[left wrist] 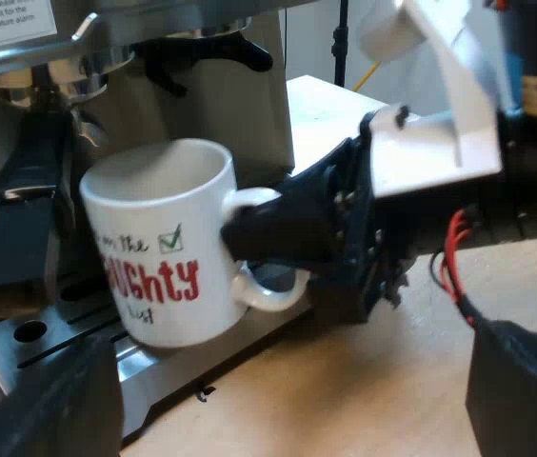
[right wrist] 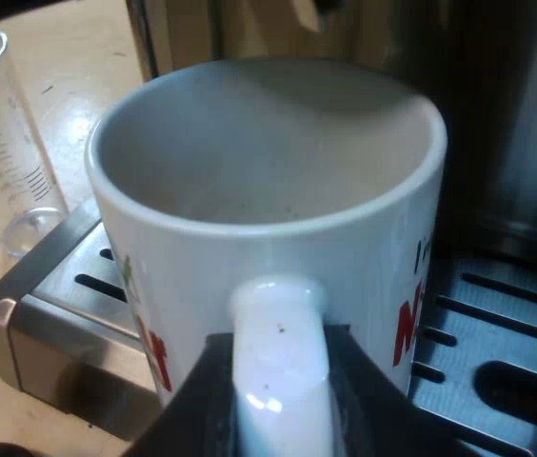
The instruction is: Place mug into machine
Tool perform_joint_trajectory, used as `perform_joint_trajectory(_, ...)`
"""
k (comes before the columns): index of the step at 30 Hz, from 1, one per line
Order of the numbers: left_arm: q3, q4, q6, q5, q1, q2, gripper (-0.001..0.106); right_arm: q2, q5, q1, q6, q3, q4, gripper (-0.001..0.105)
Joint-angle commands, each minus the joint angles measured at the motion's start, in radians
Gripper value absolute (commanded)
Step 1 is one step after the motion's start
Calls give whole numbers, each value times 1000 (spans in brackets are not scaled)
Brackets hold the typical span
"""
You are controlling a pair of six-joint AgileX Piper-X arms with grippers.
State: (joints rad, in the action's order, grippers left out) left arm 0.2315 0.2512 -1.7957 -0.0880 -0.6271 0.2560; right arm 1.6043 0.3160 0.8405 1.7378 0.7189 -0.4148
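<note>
Right hand (right wrist: 278,381) clamps mug (right wrist: 268,228) by handle (right wrist: 278,324), mouth upward

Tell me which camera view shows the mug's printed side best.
The left wrist view: the mug shows side-on, red lettering legible. The right wrist view looks into it from the handle, catching slivers of lettering.

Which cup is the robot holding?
The white mug with red letters; the right end effector grips its handle. The clear measuring glass stands free.
</note>
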Motion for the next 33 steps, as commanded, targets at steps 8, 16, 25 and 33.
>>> perform_joint_trajectory(8, 3, -18, 5, -45, -4, 2, 77, 61, -6, 1, 9, 58, -91, 0)
perform_joint_trajectory(16, 3, -18, 5, -78, -4, 2, 77, 124, -6, 1, 9, 90, -113, 0)
perform_joint_trajectory(25, 3, -18, 3, -88, -4, 2, 77, 193, 70, 1, 9, 158, -113, 0)
perform_joint_trajectory(33, 3, -18, 3, -88, -4, 2, 77, 222, 125, 1, 9, 174, -124, 0)
